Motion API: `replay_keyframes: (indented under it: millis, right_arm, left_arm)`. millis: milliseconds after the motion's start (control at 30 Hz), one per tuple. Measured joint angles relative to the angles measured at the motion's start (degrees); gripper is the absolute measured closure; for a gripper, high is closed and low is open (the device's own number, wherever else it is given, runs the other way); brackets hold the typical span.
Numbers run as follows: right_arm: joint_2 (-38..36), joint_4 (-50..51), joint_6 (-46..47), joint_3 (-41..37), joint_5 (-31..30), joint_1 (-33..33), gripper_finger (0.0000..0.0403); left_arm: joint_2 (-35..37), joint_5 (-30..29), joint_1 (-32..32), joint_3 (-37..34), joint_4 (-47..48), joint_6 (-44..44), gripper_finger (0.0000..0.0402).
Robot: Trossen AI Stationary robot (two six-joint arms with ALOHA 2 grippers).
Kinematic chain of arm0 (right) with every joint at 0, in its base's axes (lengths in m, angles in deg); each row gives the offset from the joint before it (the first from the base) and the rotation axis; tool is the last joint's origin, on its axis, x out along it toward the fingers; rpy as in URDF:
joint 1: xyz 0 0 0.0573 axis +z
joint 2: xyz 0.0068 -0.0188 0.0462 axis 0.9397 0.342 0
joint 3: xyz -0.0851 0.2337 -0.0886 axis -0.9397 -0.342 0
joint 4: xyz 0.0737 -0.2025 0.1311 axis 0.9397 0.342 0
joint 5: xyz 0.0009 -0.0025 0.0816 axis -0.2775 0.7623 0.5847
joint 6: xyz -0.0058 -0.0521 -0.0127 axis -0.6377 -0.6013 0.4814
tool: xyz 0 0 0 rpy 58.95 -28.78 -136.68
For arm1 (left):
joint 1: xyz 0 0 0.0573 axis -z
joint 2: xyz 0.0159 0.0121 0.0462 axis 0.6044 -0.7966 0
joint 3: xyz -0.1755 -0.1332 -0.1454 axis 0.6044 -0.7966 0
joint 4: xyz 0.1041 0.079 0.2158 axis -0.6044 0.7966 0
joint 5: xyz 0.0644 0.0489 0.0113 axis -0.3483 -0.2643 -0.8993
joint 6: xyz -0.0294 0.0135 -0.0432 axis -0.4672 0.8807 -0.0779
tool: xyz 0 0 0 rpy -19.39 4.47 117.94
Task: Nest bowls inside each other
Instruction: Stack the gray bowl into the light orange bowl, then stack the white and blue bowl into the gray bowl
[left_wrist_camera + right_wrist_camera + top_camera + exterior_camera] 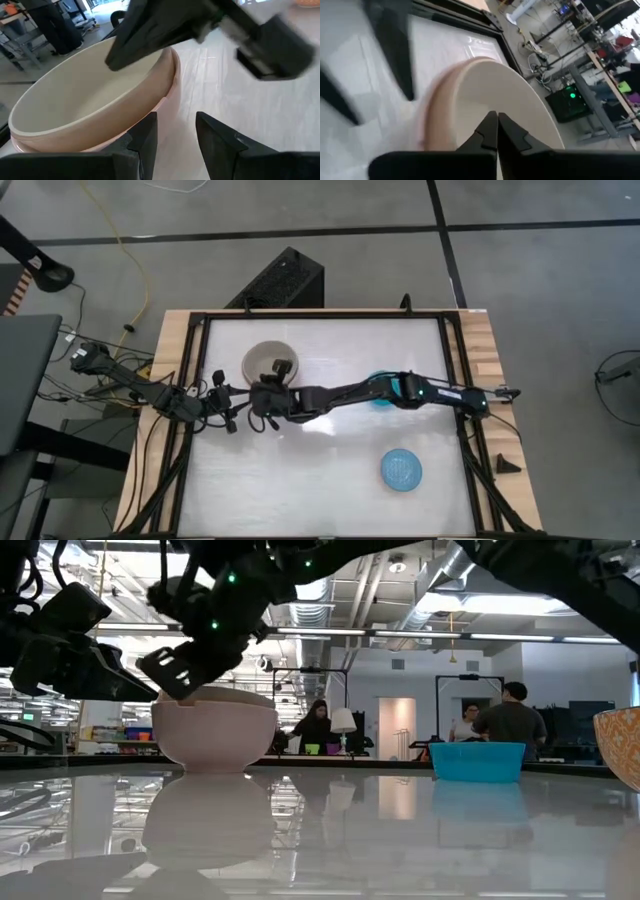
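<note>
A cream-white bowl (75, 100) sits nested in a salmon-pink bowl (167, 95) at the table's far left (268, 360), the pink one standing on its base (213, 735). My right arm reaches across the table. Its gripper (496, 117) is shut with nothing between the fingers, and the tips slant down over the cream bowl's inside (281, 368). My left gripper (176, 125) stands open close by the pink bowl's near-left wall (238, 408), holding nothing. My right gripper comes at the nested bowls from the table's right, slanting down, its shut fingertips (490, 125) over the cream bowl's inside (495, 85). I cannot tell whether they touch the bowl.
A teal bowl (381, 394) stands mid-table, partly under my right arm (477, 760). A light blue bowl (401, 469) sits toward the near right. A black frame (455, 380) rims the table. People stand in the room beyond (510, 720).
</note>
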Motion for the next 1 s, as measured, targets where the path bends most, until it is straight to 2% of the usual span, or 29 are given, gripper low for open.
replay_keyframes:
  millis: [233, 433, 567, 667, 833, 1000]
  right_arm:
    - [-0.8, -0.7, -1.2, 0.0, -1.8, 0.6, 0.0348]
    - [-2.7, -2.1, -2.8, 0.2, -0.8, 2.3, 0.0373]
    - [-2.5, 1.0, -4.3, 0.1, -0.4, 3.1, 0.0384]
    - [-4.1, 9.8, -3.7, 0.1, 0.0, 4.0, 0.0372]
    - [-8.7, 28.0, 4.0, 0.1, 0.9, 5.8, 0.0345]
    - [-14.6, 47.6, 12.5, 0.1, 11.6, 6.0, 0.0342]
  left_arm:
    - [0.0, 0.0, 0.0, 0.0, 0.0, 0.0, 0.0276]
    - [-0.1, 0.0, 0.0, 0.0, 0.0, 0.0, 0.0276]
    - [-0.1, 0.0, 0.0, 0.0, 0.0, 0.0, 0.0276]
    - [-0.1, 0.0, 0.0, 0.0, 0.0, 0.0, 0.0276]
    - [-0.1, 0.0, 0.0, 0.0, 0.0, 0.0, 0.0276]
    - [-0.1, 0.0, 0.0, 0.0, 0.0, 0.0, 0.0276]
